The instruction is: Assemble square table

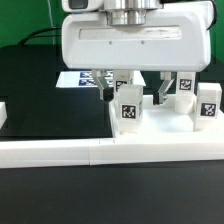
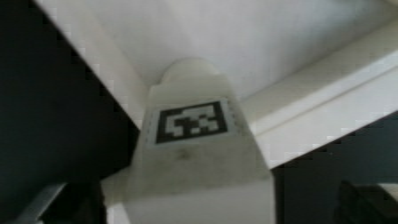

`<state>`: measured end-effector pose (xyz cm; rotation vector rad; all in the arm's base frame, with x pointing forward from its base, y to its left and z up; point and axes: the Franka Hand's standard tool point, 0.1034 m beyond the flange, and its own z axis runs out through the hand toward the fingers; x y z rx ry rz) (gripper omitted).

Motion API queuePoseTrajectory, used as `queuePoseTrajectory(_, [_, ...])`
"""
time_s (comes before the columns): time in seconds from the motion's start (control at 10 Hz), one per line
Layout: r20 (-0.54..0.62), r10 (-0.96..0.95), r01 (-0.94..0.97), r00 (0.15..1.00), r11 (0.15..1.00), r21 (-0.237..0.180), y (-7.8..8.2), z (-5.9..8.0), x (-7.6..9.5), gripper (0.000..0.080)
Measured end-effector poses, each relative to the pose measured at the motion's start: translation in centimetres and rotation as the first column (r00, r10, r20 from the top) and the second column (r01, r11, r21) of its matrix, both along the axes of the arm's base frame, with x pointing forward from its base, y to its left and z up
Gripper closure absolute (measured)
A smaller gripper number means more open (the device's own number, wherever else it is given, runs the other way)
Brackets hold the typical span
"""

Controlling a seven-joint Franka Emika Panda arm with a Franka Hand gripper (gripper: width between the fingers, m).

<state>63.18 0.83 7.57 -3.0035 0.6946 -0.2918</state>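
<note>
The square table's slab (image 1: 150, 140) lies flat on the black bench (image 1: 40, 90), just behind the long white border bar (image 1: 60, 152) at the front edge. Four short white legs carry square black-and-white tags: one leg (image 1: 129, 108) stands upright near the slab's front, with another behind it and two further legs (image 1: 183, 98) (image 1: 208, 104) toward the exterior view's right. Whether any leg is fully seated in a socket cannot be told. The end effector (image 1: 128, 88) hangs directly above the nearest leg with its fingers spread wide on either side, gripping nothing. The wrist view confirms this: the leg (image 2: 187, 140) rises between the parted fingers, tag facing the camera. Judged from this, assembly is partway through, with all four legs already standing on the slab. All parts appear to be smooth matte white plastic; the legs are flat and square at the top. The marker board (image 1: 85, 78) lies behind.
</note>
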Motion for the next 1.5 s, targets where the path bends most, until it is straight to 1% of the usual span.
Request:
queuePoseTrajectory(0.2, [-0.001,-0.021,0.021,1.0,1.0,0.004,-0.04,-0.07,-0.04,0.015])
queuePoseTrajectory(0.3, [-0.002,-0.071,0.071,0.997,0.997,0.015,-0.01,-0.1,-0.05,0.0318])
queuePoseTrajectory(0.4, [-0.005,-0.164,0.164,0.987,0.986,0.033,0.0,-0.14,-0.07,0.0318])
queuePoseTrajectory(0.5, [-0.014,-0.236,0.237,0.972,0.971,0.042,-0.42,-0.31,-0.3,0.0502])
queuePoseTrajectory(0.7, [-0.021,-0.352,0.352,0.936,0.934,0.061,-0.62,-0.35,-0.36,0.0501])
queuePoseTrajectory(0.8, [-0.042,-0.535,0.536,0.844,0.839,0.089,-0.63,-0.38,-0.54,0.0501])
queuePoseTrajectory(0.9, [-0.067,-0.673,0.676,0.736,0.729,0.109,-0.68,-0.38,-0.69,0.0501])
queuePoseTrajectory(1.0, [-0.113,-0.785,0.792,0.609,0.595,0.134,-0.68,-0.42,-0.82,0.0501])
queuePoseTrajectory(1.1, [-0.156,-0.857,0.87,0.49,0.469,0.155,-0.71,-0.45,-0.89,0.0501])
queuePoseTrajectory(1.2, [-0.196,-0.912,0.928,0.36,0.329,0.174,-0.69,-0.48,-0.92,0.0501])
queuePoseTrajectory(1.3, [-0.252,-0.951,0.973,0.178,0.133,0.187,-0.51,-0.53,-0.96,0.0501])
queuePoseTrajectory(1.4, [-0.26,-0.955,0.978,0.141,0.094,0.184,-0.44,-0.55,-0.98,0.0501])
queuePoseTrajectory(1.5, [-0.26,-0.955,0.979,0.14,0.094,0.184,-0.44,-0.55,-0.98,0.0501])
